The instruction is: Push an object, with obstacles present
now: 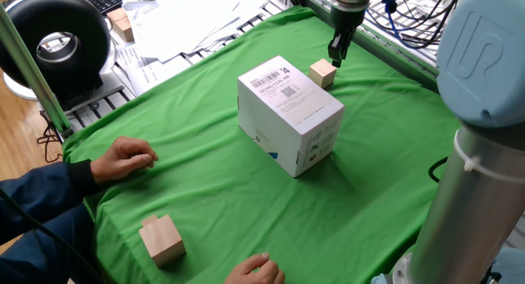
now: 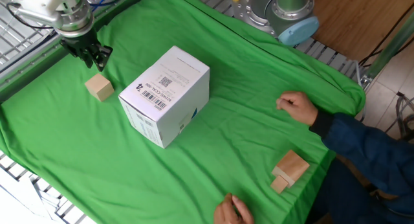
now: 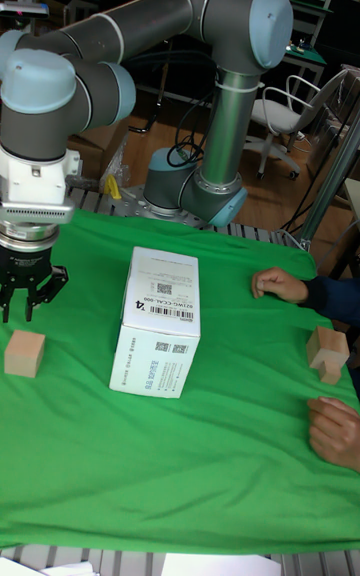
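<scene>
The object, a small pale wooden cube (image 1: 323, 72) (image 2: 99, 87) (image 3: 25, 353), rests on the green cloth at the far side of the obstacle. That obstacle is a large white cardboard box (image 1: 289, 116) (image 2: 165, 98) (image 3: 158, 336) with barcode labels. My gripper (image 1: 335, 60) (image 2: 92, 60) (image 3: 26, 310) hangs just above and behind the cube, apart from it. Its fingers are partly open with nothing between them.
A bigger light wooden block (image 1: 162, 239) (image 2: 289, 170) (image 3: 327, 351) lies near a person's hands (image 1: 123, 159) (image 2: 299, 109) resting on the cloth's near side. Papers and a black round device (image 1: 57, 42) sit beyond the table's edge. A metal frame borders the cloth by the gripper.
</scene>
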Robot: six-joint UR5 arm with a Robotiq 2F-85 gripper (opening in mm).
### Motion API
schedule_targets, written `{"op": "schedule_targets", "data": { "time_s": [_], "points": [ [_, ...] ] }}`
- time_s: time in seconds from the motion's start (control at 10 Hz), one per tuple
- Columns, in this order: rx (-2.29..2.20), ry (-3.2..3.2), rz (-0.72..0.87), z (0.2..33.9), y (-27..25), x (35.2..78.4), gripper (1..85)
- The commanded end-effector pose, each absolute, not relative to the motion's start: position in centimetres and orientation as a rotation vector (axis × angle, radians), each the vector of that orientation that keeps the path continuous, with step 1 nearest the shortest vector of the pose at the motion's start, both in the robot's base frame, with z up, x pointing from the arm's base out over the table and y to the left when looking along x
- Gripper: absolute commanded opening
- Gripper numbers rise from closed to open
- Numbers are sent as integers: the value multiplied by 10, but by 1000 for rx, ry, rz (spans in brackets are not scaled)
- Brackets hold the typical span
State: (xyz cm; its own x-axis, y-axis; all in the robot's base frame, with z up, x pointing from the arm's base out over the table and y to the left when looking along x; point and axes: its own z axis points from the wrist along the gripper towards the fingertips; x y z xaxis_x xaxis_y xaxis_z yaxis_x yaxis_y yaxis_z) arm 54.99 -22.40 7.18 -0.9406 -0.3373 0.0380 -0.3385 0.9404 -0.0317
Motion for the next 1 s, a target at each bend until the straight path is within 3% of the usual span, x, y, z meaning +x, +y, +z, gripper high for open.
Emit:
{"op": "schedule_targets", "data": {
  "time_s": [0.0,0.7,0.9],
  "points": [
    [490,-3074,26,77,-221,550,347],
    [447,-3104,71,77,-227,557,353],
    [442,-3116,67,62,-223,554,353]
  ]
}}
